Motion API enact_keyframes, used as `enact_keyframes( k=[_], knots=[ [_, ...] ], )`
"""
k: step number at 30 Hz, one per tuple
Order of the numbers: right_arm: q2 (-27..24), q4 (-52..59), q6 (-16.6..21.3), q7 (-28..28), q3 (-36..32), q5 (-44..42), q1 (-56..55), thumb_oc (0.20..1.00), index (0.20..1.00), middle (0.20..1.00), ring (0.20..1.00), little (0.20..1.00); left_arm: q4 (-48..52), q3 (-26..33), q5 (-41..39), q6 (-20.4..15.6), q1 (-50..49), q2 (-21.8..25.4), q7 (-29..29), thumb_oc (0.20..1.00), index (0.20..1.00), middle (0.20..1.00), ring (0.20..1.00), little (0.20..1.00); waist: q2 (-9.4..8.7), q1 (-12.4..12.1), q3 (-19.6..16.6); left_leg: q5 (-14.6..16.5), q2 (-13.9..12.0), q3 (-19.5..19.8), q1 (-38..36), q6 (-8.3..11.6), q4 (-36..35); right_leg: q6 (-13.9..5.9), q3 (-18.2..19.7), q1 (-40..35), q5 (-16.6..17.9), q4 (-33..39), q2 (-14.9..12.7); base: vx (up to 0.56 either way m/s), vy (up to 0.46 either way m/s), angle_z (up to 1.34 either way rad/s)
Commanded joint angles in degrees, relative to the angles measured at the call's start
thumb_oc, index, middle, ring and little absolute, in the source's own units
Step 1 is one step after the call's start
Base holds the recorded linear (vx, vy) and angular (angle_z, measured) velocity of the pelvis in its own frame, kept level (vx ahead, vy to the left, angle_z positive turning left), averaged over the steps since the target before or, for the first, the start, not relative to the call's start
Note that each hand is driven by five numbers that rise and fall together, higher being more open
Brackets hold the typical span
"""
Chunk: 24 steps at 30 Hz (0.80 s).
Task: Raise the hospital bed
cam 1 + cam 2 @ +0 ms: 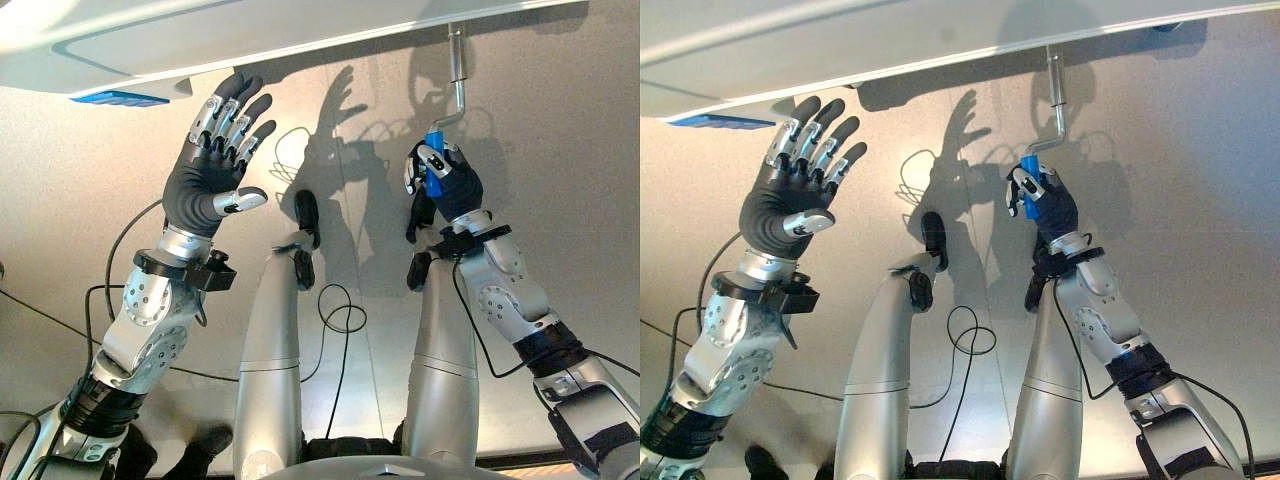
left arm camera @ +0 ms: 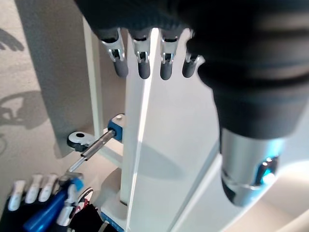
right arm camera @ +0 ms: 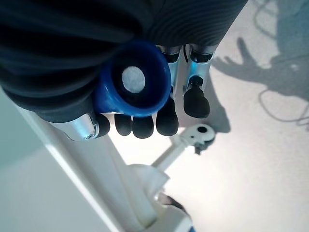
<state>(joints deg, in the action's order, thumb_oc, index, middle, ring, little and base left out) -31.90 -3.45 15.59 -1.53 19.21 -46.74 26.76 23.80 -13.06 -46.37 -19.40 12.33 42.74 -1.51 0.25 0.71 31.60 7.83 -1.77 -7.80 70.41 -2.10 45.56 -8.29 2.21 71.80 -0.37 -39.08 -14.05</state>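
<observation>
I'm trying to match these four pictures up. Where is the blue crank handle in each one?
Left eye view: blue handle right of centre, in the right hand.
Right eye view: centre right, same grip.
Left wrist view: lower left corner.
Right wrist view: its round end, upper centre.
Shared landmark: the metal crank rod.

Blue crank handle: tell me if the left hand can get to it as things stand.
Probably not usefully: the right hand is already curled round the blue crank handle, covering most of it. The left hand is open, off to the side, with open space between.
</observation>
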Motion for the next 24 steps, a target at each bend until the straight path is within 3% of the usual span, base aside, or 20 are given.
enact_keyframes(
  k=[1, 12, 13, 15, 16, 19, 22, 24],
  knots=[
    [-3.47, 7.33, 16.05, 4.98, -18.96, -8.34, 7.95, 0.2, 0.2, 0.2, 0.2, 0.2, 3.48, 1.44, -1.7, -2.91, -0.27, -2.5, 1.74, 1.0, 1.0, 1.0, 1.0, 1.0, 2.43, 0.31, -1.81, -8.26, -0.57, 3.52, -3.36, 6.45, -10.57, 1.06, -4.01, -1.47, 0.06, -3.79, 2.61, 0.0, 0.0, 0.0],
    [-6.9, -3.75, 18.49, 11.95, -22.99, -7.9, 13.14, 0.2, 0.2, 0.2, 0.2, 0.2, 2.51, -0.73, -1.74, -3.01, 1.73, -2.86, 2.25, 1.0, 1.0, 1.0, 1.0, 1.0, 3.36, 0.73, -1.81, -8.28, -1.06, 3.47, -4.75, 6.56, -12.59, 1.32, -3.74, -1.72, -0.7, -3.08, 2.89, 0.0, -0.012, -0.03],
    [-7.04, -4.63, 18.58, 12.32, -23.18, -8.12, 13.94, 0.2, 0.2, 0.2, 0.2, 0.2, 2.55, -0.68, -1.78, -3.03, 2.1, -3.07, 2.24, 1.0, 1.0, 1.0, 1.0, 1.0, 3.49, 0.7, -1.81, -10.02, -1.22, 3.04, -3.75, 6.16, -13.38, 1.85, -4.1, -0.66, 0.84, -2.25, 2.86, -0.05, 0.002, -0.02],
    [-7.95, -7.81, 18.95, 13.24, -23.32, -8.52, 15.27, 0.2, 0.2, 0.2, 0.2, 0.2, 2.43, -1.11, -1.89, -3.06, 2.33, -3.28, 2.24, 1.0, 1.0, 1.0, 1.0, 1.0, 3.58, 0.75, -1.81, -8.61, -1.16, 3.4, -4.87, 6.58, -13.27, 1.47, -3.63, -1.52, -0.64, -2.9, 3.08, 0.0, 0.0, 0.0],
    [-8.06, -8.23, 18.9, 13.42, -23.44, -8.53, 15.69, 0.2, 0.2, 0.2, 0.2, 0.2, 2.45, -1.05, -1.71, -3.03, 2.51, -3.36, 2.09, 1.0, 1.0, 1.0, 1.0, 1.0, 3.61, 0.78, -1.81, -10.0, -1.28, 2.95, -3.93, 6.17, -13.58, 1.97, -4.03, -0.65, 0.61, -2.44, 3.04, 0.0, 0.0, 0.0],
    [-9.67, -12.27, 18.74, 14.9, -23.79, -7.62, 17.08, 0.2, 0.2, 0.2, 0.2, 0.2, 2.44, -1.5, -1.66, -2.96, 2.66, -3.7, 1.95, 1.0, 1.0, 1.0, 1.0, 1.0, 3.7, 0.77, -1.81, -8.54, -1.14, 3.48, -4.85, 6.61, -13.06, 1.55, -3.69, -1.23, -0.77, -3.41, 3.15, 0.02, -0.018, 0.0],
    [-12.48, -18.3, 17.64, 17.94, -23.57, -4.48, 18.69, 0.2, 0.2, 0.2, 0.2, 0.2, 2.58, -1.77, -1.14, -3.2, 3.13, -3.38, 1.82, 1.0, 1.0, 1.0, 1.0, 1.0, 3.68, 0.64, -1.81, -10.06, -1.28, 3.14, -3.94, 6.3, -13.61, 1.97, -4.09, -0.26, 0.68, -2.85, 2.99, -0.01, -0.003, -0.02],
    [-14.48, -23.68, 16.11, 19.87, -22.57, -2.54, 20.32, 0.2, 0.2, 0.2, 0.2, 0.2, 2.68, -2.25, -1.07, -3.29, 3.41, -3.38, 1.9, 1.0, 1.0, 1.0, 1.0, 1.0, 3.76, 0.46, -1.81, -9.05, -1.13, 3.55, -4.53, 6.65, -13.28, 1.66, -3.82, -0.88, -0.2, -3.26, 3.14, -0.01, -0.002, -0.04]
  ],
)
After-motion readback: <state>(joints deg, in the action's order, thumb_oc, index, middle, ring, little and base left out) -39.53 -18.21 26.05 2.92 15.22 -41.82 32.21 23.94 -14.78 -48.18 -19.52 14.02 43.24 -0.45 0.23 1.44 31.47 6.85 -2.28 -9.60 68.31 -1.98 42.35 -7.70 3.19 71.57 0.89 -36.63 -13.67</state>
